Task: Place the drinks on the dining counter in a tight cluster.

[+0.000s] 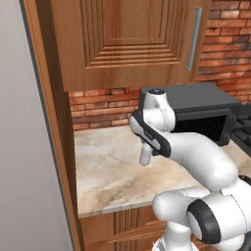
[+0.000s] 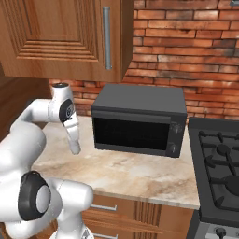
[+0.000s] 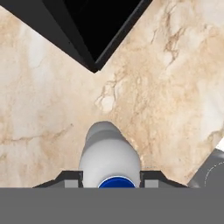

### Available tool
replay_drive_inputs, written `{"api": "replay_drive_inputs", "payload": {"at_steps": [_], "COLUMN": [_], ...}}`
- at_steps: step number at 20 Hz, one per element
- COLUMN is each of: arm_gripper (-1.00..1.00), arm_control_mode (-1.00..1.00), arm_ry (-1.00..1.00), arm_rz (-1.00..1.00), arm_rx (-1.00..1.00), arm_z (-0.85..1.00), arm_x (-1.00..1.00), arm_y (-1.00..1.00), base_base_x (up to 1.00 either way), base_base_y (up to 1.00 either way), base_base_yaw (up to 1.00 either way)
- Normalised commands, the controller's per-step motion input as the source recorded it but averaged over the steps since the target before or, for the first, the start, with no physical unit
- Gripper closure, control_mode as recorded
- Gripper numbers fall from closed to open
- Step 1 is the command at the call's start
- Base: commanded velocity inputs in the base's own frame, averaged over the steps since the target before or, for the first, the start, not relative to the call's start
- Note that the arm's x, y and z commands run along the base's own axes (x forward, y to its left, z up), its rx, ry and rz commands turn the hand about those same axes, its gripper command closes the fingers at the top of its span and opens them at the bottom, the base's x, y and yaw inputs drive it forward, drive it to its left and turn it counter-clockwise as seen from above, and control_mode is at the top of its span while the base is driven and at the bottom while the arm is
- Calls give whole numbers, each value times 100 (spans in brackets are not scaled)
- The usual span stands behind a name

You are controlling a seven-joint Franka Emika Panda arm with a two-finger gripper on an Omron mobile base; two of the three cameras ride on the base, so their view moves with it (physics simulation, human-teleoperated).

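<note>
The white bottle (image 3: 109,153) with its blue cap (image 3: 116,183) sits between the gripper's (image 3: 110,178) two dark fingertips (image 3: 70,178), which press against its sides: the jaws are closed on it. In the base views the bottle (image 1: 145,156) hangs from the hand above the marble counter (image 1: 108,171), clear of its surface, left of the black microwave (image 2: 137,121). A wooden cabinet (image 1: 122,39) hangs overhead against the brick wall (image 2: 186,46). A stove (image 2: 219,163) stands just right of the microwave.
</note>
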Motion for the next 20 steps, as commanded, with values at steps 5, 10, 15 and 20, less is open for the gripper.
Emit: {"api": "replay_drive_inputs", "payload": {"at_steps": [5, 10, 15, 20], "arm_gripper": [100, 100, 100, 100], "arm_control_mode": [-100, -100, -100, -100], "arm_ry": [0, 0, -2, -18], "arm_rz": [23, 39, 51, 43], "arm_rx": [1, 0, 0, -8], "arm_z": [70, 61, 23, 4], "arm_x": [-66, -50, -34, -18], "arm_y": [-17, -9, -10, -5], "base_base_x": [0, 0, 0, 0], "base_base_y": [0, 0, 0, 0], "base_base_yaw": [0, 0, 0, 0]}}
